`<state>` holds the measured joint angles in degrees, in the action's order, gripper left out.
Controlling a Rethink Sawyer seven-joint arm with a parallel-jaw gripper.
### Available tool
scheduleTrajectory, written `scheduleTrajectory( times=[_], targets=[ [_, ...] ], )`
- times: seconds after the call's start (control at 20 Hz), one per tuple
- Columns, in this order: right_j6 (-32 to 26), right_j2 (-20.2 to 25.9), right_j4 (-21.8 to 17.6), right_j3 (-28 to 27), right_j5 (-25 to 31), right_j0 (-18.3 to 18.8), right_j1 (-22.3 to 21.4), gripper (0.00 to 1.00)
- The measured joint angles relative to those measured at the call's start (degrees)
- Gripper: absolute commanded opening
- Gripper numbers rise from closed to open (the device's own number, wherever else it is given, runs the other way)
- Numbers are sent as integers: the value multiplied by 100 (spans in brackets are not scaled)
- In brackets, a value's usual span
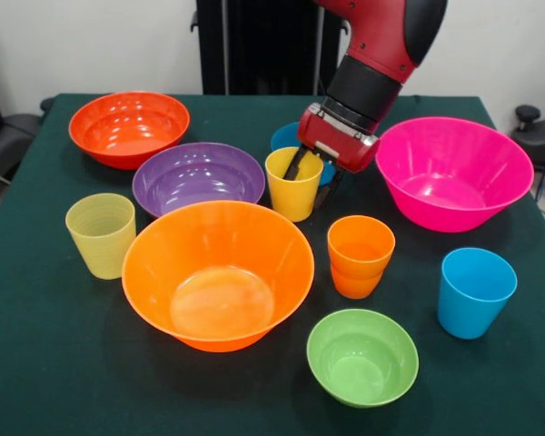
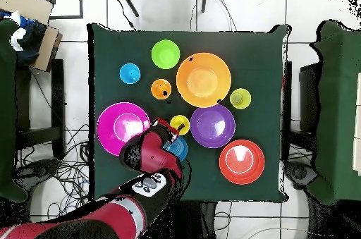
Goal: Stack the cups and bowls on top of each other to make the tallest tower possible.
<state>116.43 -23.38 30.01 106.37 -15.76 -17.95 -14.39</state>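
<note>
- The pincer straddled the yellow cup's right rim, one finger inside and one outside; it seemed still open around the rim, though the view was poor.
- The blue bowl sat just behind the cup.
- The purple bowl stood left and the pink bowl right in the front view.
- Nothing was stacked on the worktop.

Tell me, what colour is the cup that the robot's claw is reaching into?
Yellow. The cup shows best in the front view, with the gripper at its rim.
</note>
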Motion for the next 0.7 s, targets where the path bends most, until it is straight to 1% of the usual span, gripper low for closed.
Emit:
scheduleTrajectory(
  times=[0.7],
  targets=[
    [0,0,-1,0,0,-3,0,100]
  ],
)
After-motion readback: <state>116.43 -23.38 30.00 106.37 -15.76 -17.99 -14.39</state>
